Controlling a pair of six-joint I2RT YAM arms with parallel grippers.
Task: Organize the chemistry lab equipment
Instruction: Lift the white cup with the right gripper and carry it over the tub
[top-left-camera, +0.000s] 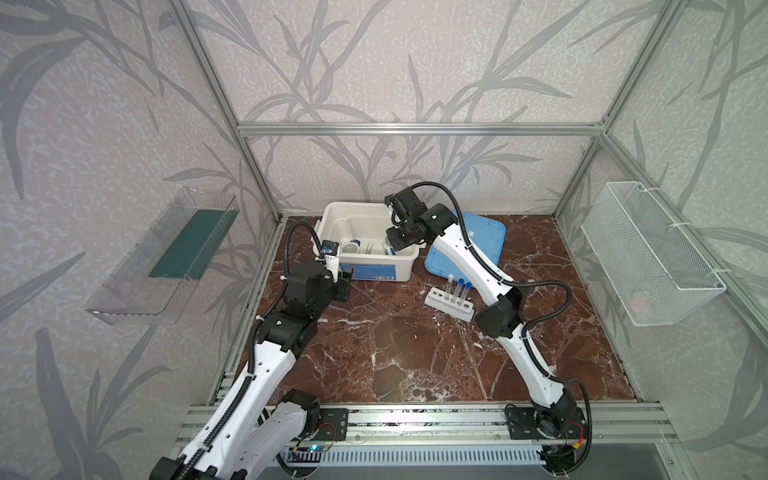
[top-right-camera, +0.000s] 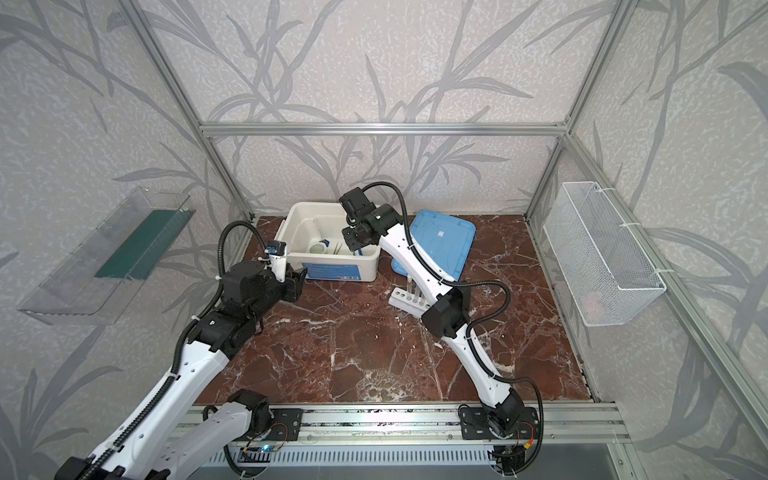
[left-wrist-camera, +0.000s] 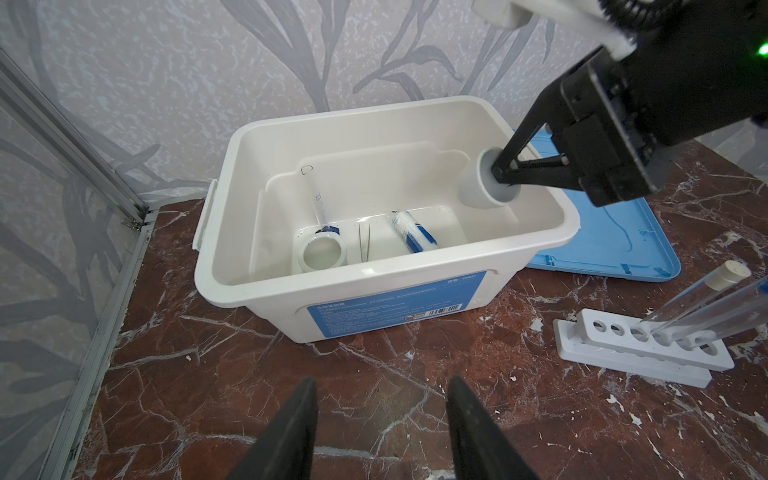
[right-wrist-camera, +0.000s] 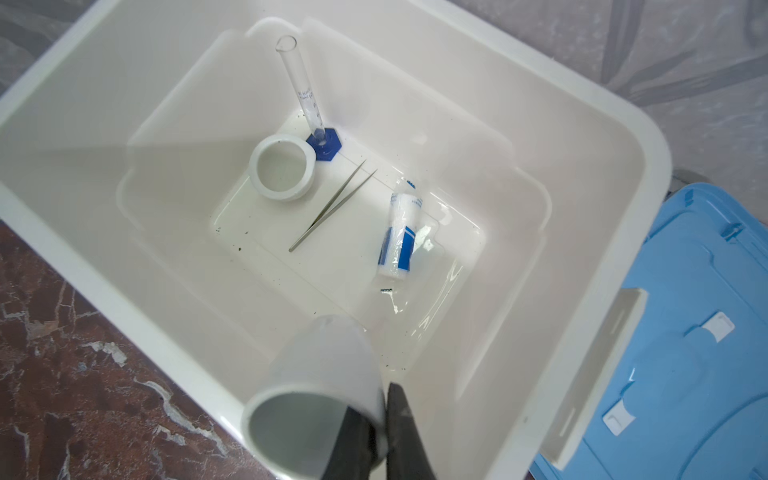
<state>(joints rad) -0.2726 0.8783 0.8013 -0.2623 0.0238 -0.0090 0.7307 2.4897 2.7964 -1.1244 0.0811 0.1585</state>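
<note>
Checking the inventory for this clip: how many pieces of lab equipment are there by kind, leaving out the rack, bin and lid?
Capped test tubes: 3 (one white-capped, two blue-capped)
White ceramic cups: 2 (one standing, one held by the right pincer)
Blue-based cylinder: 1
Metal tweezers: 1
Blue-labelled bottle: 1
Total: 8

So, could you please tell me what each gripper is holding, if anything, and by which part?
The right gripper pinches a white ceramic cup by its rim, one finger inside; the left gripper is open and empty.
</note>
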